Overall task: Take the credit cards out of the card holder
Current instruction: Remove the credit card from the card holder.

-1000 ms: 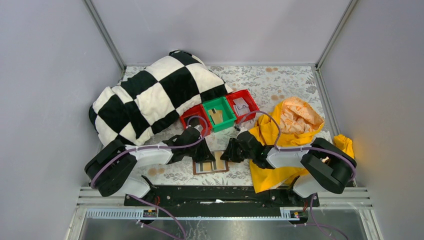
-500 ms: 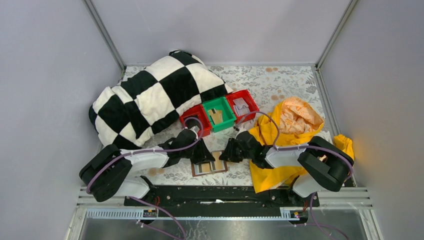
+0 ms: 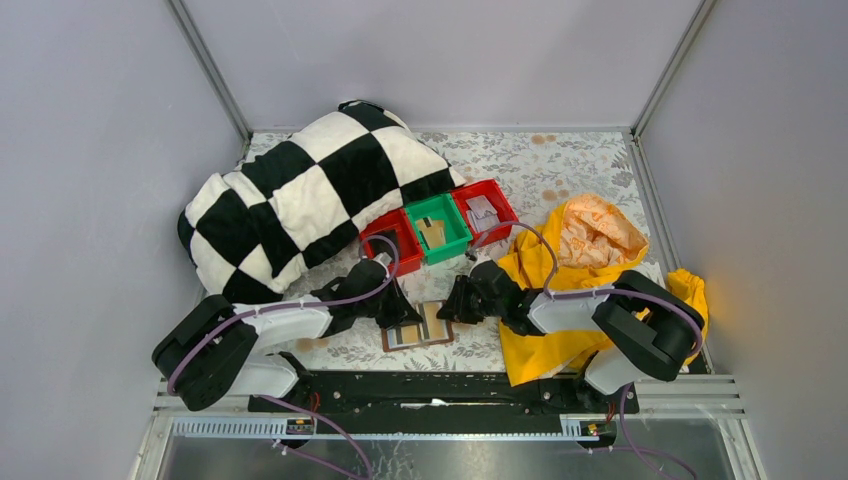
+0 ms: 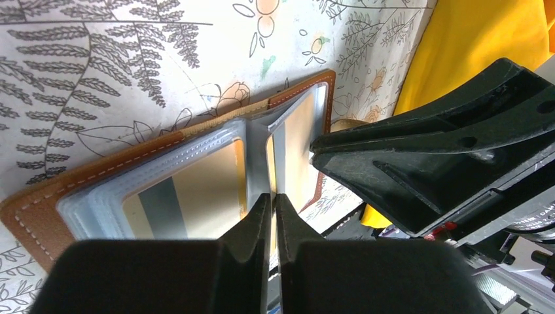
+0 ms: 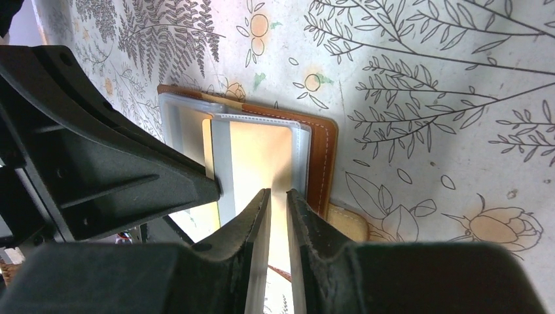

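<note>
So the card holder lies open right under both grippers: left gripper is almost shut at its middle fold (can't tell if it's got anything), right gripper is slightly open over a clear sleeve, and the gold credit cards sit just past the fingertips.

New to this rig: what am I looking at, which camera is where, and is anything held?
Two robot arms sit at the table's near edge. The wide picture looks down from above and behind; each close-up comes from a wrist camera, the black wedges at its bottom being that arm's own jaws. On the flowered table lie a checkered pillow, a yellow cloth, three small bins, and an open card holder with gold credit cards in clear pockets. The left gripper has its jaws almost closed at the middle fold, apparently pinching a pocket leaf. The right gripper has its jaws slightly apart over another leaf; any grip is unclear.
</note>
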Robot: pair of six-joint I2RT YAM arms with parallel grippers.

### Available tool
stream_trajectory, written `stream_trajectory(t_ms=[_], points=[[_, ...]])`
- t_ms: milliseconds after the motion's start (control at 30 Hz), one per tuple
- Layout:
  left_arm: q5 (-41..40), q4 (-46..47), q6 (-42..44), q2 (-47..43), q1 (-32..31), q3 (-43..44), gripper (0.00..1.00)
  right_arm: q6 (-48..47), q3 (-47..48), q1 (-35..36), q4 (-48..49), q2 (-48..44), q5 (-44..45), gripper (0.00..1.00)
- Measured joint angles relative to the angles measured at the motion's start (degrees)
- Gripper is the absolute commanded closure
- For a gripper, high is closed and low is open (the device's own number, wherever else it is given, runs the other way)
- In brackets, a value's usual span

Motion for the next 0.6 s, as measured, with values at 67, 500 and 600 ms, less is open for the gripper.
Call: stream_trajectory(t_ms=[67,500,600], points=[[0.02,-0.04,-0.11,0.0,0.07,-0.26,1.0,-0.02,0.2,0.0,-0.04,0.17,-0.02,0.77],[3.41,-0.04,3.15,0.0,3.5,-0.22,1.0,0.02,0.81,0.0,-0.76,0.5,0.0,0.78],[4.63,-0.96,4.83,0.0,4.92,-0.22,1.0,0.04,0.98,0.0,-0.76,0.76,0.0,0.78]])
